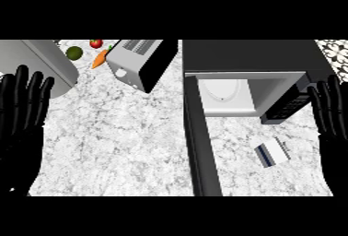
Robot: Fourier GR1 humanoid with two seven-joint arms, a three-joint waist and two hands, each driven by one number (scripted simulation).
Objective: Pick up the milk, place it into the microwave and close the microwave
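On the counter before the open microwave (pixel 252 73), white-and-blue milk (pixel 272 152) lying flat, left hand (pixel 20 106) and right hand (pixel 331 113) released

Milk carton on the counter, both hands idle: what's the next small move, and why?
Probably bring the right hand down and inward over the small white milk carton with blue stripes. It lies untouched on the speckled counter in front of the open black microwave, whose door swings out to the carton's left. Both hands are open and hold nothing; the left hand is far off.
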